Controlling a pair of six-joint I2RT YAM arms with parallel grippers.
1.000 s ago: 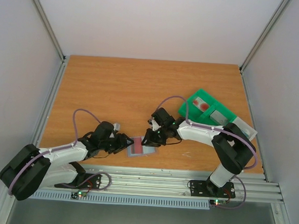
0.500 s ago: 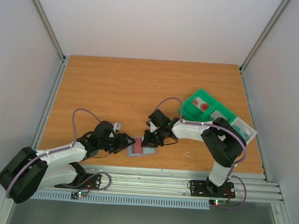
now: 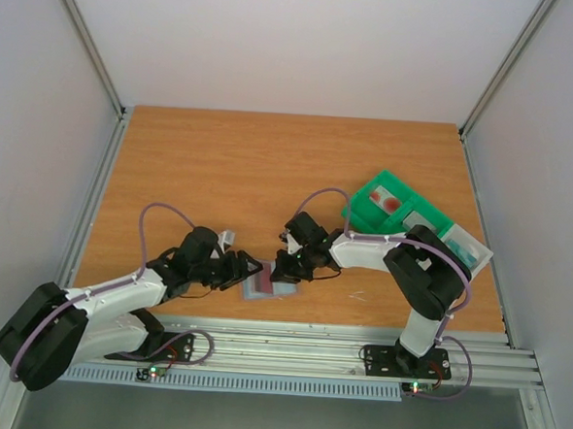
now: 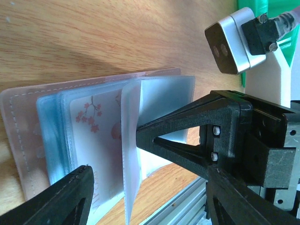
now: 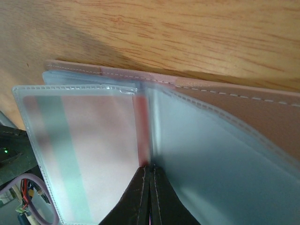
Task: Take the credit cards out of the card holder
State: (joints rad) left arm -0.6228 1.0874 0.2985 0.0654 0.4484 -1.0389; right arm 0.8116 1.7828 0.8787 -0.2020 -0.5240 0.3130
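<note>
So the card holder [image 3: 268,285] lies open flat on the wood-grain table [image 3: 222,162], right between the 2 grippers. Up close the cover [image 4: 21,136] is soft and pinkish with a dashed stitch line, and inside it's all floppy, frosted clear plastic sleeves.

The left gripper [image 4: 114,152] has its black, wedge-shaped fingers [image 4: 183,136] spread fairly wide. 1 sleeve leaf [image 4: 132,154] stands upright in the gap, touching the right gripper's fingertips. A pale card with a blossom print [image 4: 91,129] sits in the sleeve beside the left finger.

The right gripper [image 5: 150,187] has its pads pressed tight together on a thin red strip [image 5: 143,126] at the fold. I can't tell if that's a card or a sleeve edge. Left of those fingers, 1 sleeve holds a pale card with a green stripe [image 5: 70,154].

Both arms reach in low, forearms angled toward each other, with the gripper tips nearly meeting over the holder.
</note>
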